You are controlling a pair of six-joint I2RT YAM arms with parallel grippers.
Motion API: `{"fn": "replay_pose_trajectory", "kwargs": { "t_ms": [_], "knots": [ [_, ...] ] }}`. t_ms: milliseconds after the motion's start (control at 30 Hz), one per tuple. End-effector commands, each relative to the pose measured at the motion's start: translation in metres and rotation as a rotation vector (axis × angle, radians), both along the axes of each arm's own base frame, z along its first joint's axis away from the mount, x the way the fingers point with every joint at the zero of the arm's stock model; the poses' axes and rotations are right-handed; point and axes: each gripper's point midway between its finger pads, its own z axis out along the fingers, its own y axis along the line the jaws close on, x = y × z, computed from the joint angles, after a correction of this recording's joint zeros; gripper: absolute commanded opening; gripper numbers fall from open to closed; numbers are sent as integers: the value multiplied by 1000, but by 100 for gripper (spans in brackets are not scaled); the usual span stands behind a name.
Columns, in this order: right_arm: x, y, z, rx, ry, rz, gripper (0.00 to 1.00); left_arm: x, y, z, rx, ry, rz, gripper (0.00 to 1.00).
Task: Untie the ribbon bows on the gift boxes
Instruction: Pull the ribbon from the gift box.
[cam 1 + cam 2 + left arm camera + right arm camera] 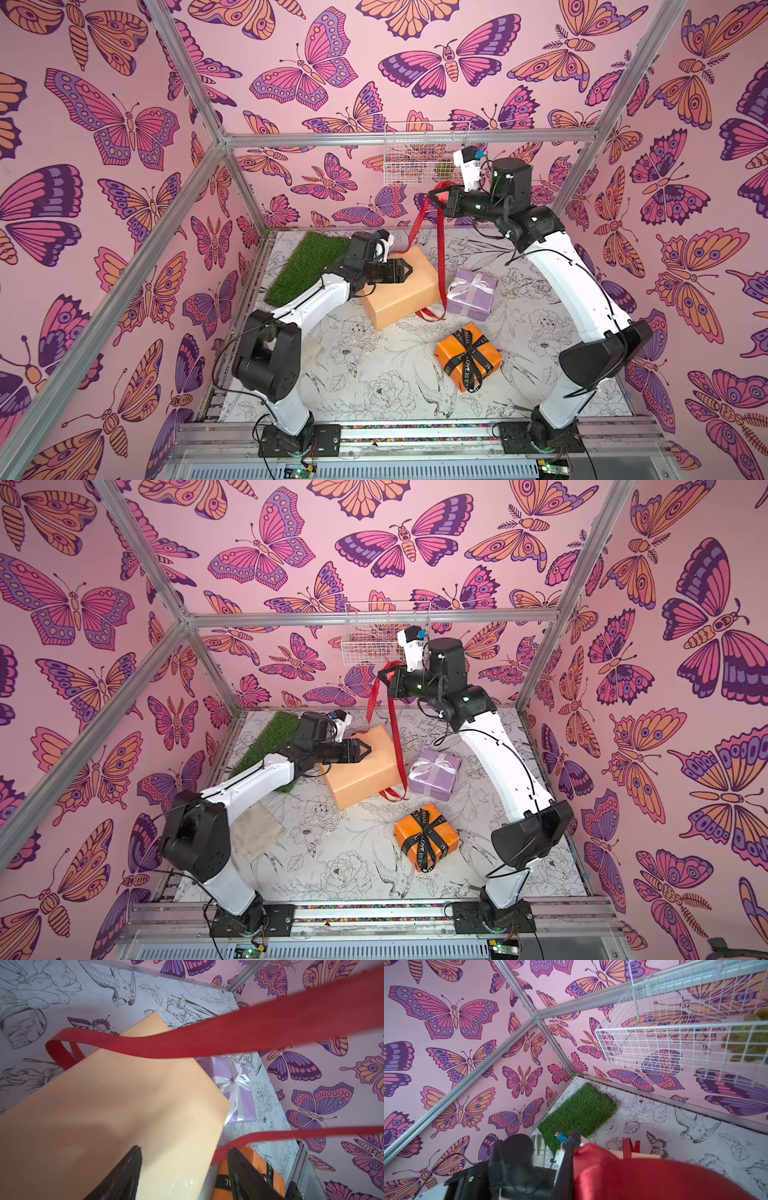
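My right gripper (435, 196) is raised near the back wall, shut on the red ribbon (441, 253), which is untied. It hangs in two strands, one to the far edge of the peach box (399, 299), the other to the table beside it. In the right wrist view the red ribbon (643, 1178) fills the lower part. My left gripper (185, 1150) hovers open over the peach box (116, 1105), holding nothing. The lilac box (478, 301) keeps its white bow (468, 284). The orange box (453, 353) keeps its black bow (470, 353).
A green grass mat (305, 266) lies at the back left corner. A white wire basket (417, 164) hangs on the back wall beside my right wrist. A beige cloth (253, 833) lies under the left arm. Aluminium frame posts border the floor.
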Motion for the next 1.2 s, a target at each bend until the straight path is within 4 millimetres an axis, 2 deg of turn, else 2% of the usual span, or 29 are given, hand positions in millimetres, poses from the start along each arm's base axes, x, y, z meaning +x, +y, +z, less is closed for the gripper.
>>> {"fn": "replay_pose_trajectory", "kwargs": {
  "t_ms": [0,133,167,200,233,300,400,533,633,867,1000,1067,1167],
  "knots": [
    [-11,20,14,21,-35,59,0,-12,7,45,-28,-196,24,67],
    [-15,39,14,-9,-38,69,0,-29,-3,69,-36,-345,9,75],
    [-16,42,15,-17,-41,67,0,-33,-6,72,-31,-371,3,79],
    [-17,46,17,-25,-50,66,0,-37,-11,75,-29,-403,-6,98],
    [-19,50,19,-29,-58,61,0,-41,-15,78,-30,-427,-16,100],
    [-21,56,23,-27,-72,56,0,-44,-21,84,-40,-460,-24,100],
    [-26,64,25,-18,-77,71,0,-36,-21,93,-46,-485,18,100],
    [-33,68,25,-12,-65,83,0,-16,5,96,6,-498,212,100],
    [-34,67,20,-10,-51,81,0,-8,18,96,38,-520,293,100],
    [-40,64,12,2,-31,81,0,15,30,94,94,-554,394,100],
    [-44,58,10,-15,-33,68,0,23,33,91,74,-587,350,99],
    [-48,55,10,-19,-32,70,0,28,31,91,30,-602,295,95],
    [-53,51,8,-20,-25,65,0,35,26,91,-20,-611,208,78]
  ]
}}
